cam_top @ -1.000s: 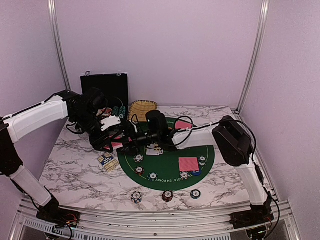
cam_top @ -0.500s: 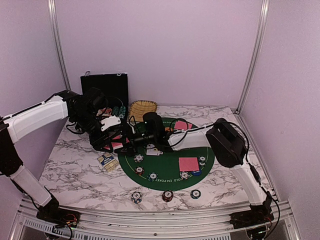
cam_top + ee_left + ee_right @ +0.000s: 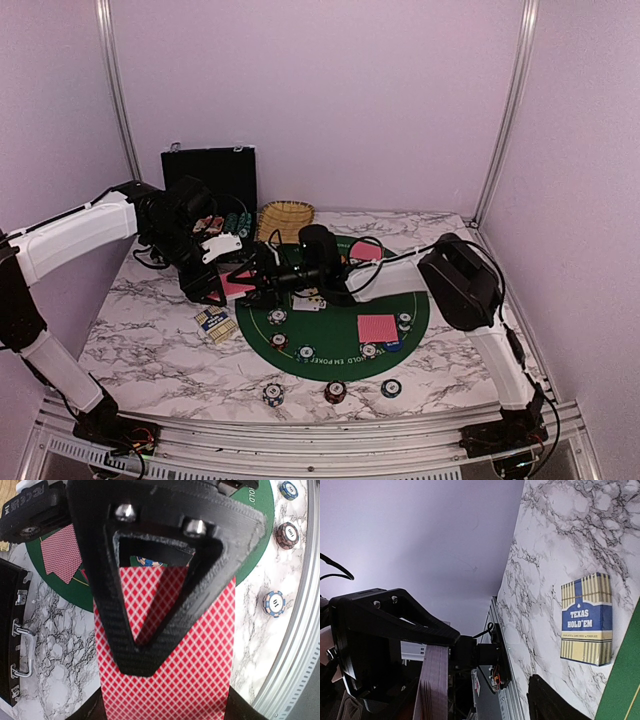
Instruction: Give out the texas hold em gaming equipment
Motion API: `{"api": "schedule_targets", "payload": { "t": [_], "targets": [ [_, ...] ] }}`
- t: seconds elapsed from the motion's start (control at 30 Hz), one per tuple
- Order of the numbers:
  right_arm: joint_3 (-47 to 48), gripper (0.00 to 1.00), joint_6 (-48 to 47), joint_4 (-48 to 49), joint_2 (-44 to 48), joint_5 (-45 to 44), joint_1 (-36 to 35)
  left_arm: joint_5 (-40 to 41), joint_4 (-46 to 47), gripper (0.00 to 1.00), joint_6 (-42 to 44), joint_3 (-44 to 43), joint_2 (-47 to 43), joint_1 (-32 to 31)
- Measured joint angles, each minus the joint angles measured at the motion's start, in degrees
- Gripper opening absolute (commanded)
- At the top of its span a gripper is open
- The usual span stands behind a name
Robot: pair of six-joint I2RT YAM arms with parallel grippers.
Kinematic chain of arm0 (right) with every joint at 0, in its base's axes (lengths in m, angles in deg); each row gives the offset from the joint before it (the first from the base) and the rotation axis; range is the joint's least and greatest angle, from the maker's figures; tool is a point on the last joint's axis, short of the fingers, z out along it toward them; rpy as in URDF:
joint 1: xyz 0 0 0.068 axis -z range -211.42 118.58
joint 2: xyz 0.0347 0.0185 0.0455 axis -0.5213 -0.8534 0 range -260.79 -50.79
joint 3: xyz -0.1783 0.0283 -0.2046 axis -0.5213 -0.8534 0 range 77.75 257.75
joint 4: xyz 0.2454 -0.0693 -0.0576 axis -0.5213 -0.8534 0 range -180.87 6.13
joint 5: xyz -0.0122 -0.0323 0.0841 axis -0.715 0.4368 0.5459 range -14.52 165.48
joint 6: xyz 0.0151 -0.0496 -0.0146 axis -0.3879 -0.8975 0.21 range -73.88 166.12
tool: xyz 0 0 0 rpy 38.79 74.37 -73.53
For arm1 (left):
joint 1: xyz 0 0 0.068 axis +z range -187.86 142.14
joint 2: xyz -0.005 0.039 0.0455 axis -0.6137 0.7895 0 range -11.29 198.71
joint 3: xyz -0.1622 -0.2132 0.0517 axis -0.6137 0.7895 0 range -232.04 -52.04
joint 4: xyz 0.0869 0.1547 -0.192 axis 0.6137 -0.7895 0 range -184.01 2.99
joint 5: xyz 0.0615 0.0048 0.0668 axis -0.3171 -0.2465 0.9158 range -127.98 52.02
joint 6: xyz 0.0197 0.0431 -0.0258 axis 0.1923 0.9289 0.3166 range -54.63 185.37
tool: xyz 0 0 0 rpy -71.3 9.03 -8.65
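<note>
My left gripper is shut on a deck of red-backed playing cards, held a little above the table's left middle. In the left wrist view one black triangular finger lies across the deck's back. My right gripper reaches in from the right, level with the deck, and is open. In the right wrist view the deck shows edge-on at the left, and my own finger stands apart from it at the lower right. Striped poker chips and more red-backed cards lie on the green mat.
A blue-and-gold Texas Hold'em card box lies on the marble just below the grippers. Three chips sit near the front edge. A black case and a straw basket stand at the back.
The right arm has swayed slightly left and back right beside the deck, and its jaws have narrowed. The left arm and the deck have stayed still.
</note>
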Motion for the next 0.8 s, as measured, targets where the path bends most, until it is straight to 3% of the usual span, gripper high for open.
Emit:
{"api": "schedule_targets", "payload": {
  "t": [0.8],
  "targets": [
    [-8.39, 0.28, 4.5, 6.84, 6.45, -0.13, 1.18, 0.2, 0.02, 0.0, 0.02, 0.0, 0.0, 0.0]
  ]
}}
